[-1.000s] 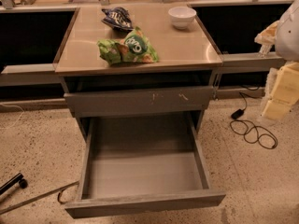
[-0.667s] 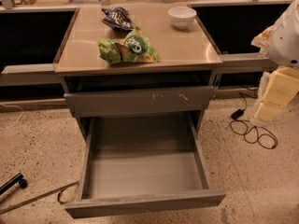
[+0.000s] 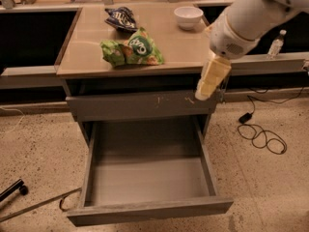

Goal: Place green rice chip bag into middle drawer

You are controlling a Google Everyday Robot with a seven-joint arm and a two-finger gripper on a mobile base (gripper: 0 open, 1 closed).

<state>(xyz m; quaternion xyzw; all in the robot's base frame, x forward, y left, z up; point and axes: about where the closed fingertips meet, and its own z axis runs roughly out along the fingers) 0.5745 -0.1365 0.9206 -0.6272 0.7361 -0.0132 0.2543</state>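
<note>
The gripper (image 3: 203,93) has swung in from the right edge of the frame. It now hangs, tip down, at the right front corner of the table (image 3: 183,57), in front of the scratched drawer front (image 3: 140,105). It is open, and it holds nothing. The white arm (image 3: 246,18) slants up to the upper right corner.

Nothing else has shifted. The green bag (image 3: 131,50) lies where it did, upper left of centre on the table top and well apart from the gripper. The open drawer (image 3: 145,178) is still pulled out below, with nothing in it. So this looks like the start of the reach, with pickup and placing both still to do.

The bag lies flat and crumpled, its round logo facing up. Its long axis runs left to right, nearly along the table's front edge, with the right end slightly nearer the front. Behind it sit a dark blue bag (image 3: 120,18) and a white bowl (image 3: 188,16).
</note>
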